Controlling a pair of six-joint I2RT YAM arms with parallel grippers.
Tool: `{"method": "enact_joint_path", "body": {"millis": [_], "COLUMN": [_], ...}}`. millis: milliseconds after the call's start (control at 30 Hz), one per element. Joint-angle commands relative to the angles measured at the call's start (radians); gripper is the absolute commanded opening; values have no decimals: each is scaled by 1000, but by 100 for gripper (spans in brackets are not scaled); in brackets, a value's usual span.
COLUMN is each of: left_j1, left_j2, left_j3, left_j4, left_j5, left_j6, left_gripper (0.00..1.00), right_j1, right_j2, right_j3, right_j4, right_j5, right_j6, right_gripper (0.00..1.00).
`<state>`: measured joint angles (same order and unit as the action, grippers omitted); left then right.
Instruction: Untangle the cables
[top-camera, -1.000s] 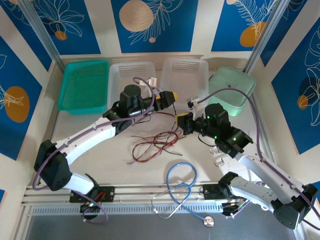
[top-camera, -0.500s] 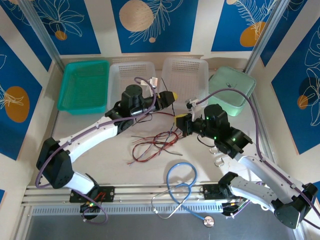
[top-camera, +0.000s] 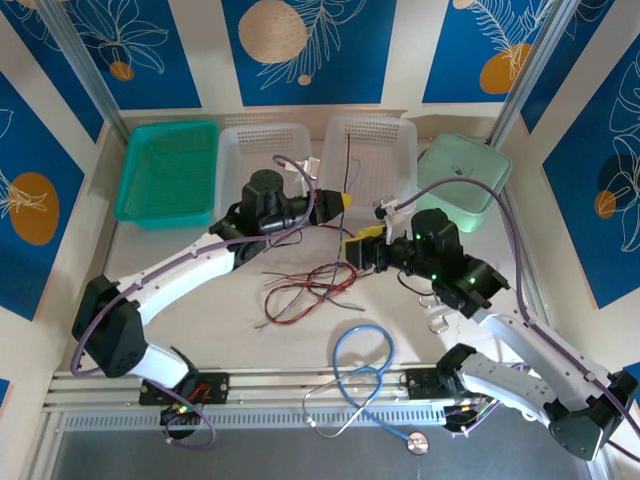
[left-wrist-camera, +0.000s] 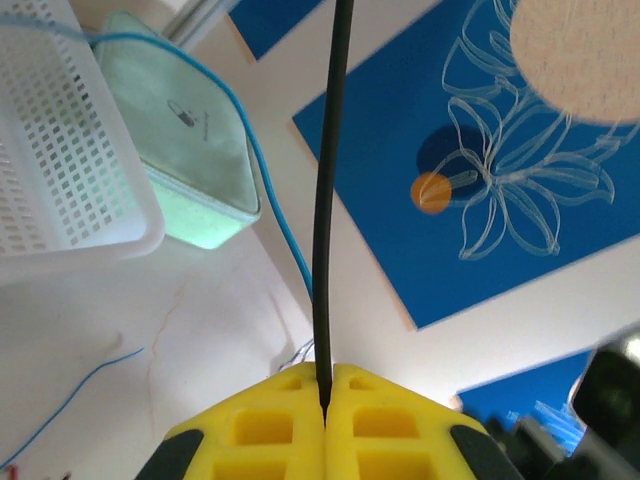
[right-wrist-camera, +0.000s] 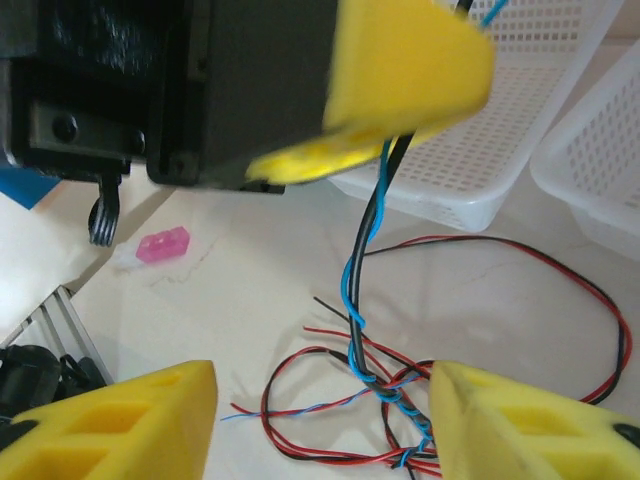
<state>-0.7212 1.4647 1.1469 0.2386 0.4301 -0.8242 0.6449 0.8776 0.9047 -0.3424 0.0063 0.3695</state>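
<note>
Now the left gripper (left-wrist-camera: 325, 398) is pinched tight on one black cable (left-wrist-camera: 328, 200). It holds it up high, I think so it can slide free of the knot. Thin blue and black bits hang down to the cables (top-camera: 308, 288), a red, black and blue heap in the middle of the table (top-camera: 200, 310). The right gripper (right-wrist-camera: 320, 395) hangs wide apart at 2 o'clock of the heap, holding nothing, maybe ready to grab. White baskets (top-camera: 372, 150) and a green basket (top-camera: 165, 172) sit at 12 o'clock and a blue stethoscope (top-camera: 358, 368) at 6 o'clock. Blue flower walls (top-camera: 590, 150) stand around.
</note>
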Motion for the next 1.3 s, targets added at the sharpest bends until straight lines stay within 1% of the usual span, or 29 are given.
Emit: {"method": "enact_joint_path", "body": {"millis": [0,67,133,233,300,433,500,533,600,700,767,867,933,1033,1167,1200,1233,1267], "left_j1": [9,8,8,8,8,9,8,8,8,8,7,6,6,7,6,7,7,7], "left_j2": [-51,-66,-83,-103,-115,-129,-126,-126,-125,-125,-124,-131,-139,-148,-145,-145,-145,-145], "left_j3": [36,32,26,8,-10,-18,-14,-14,-19,-28,-29,-40,-54,-62,-65,-69,-71,-73], "left_j4": [-61,-75,-73,-39,0,8,-1,1,15,34,42,57,80,86,77,77,79,77], "left_j5": [80,75,72,74,81,74,80,84,92,99,103,99,93,87,90,90,87,86], "left_j6": [177,239,280,299,297,308,309,309,298,287,283,280,274,272,270,268,267,266], "left_gripper": [0,0,0,0,0,0,0,0,0,0,0,0,0,0,0,0,0,0], "right_j1": [-60,-121,-196,-290,-325,-333,-329,-322,-301,-272,-273,-292,-305,-315,-311,-309,-306,-306], "right_j2": [-28,-25,-13,31,77,147,157,160,167,174,182,194,203,231,270,274,276,276], "right_j3": [68,84,92,92,98,100,74,66,80,115,115,115,97,90,121,123,122,118], "right_j4": [-25,-5,37,126,175,301,391,429,445,405,412,401,435,498,502,507,510,515], "right_j5": [-57,-108,-171,-263,-319,-416,-424,-426,-429,-388,-373,-346,-330,-359,-399,-402,-401,-397], "right_j6": [46,113,223,413,531,697,768,792,785,755,768,792,821,860,855,856,855,854], "right_gripper": [62,65,67,69,69,68,68,71,74,74,73,70,64,58,58,56,48,35]}}
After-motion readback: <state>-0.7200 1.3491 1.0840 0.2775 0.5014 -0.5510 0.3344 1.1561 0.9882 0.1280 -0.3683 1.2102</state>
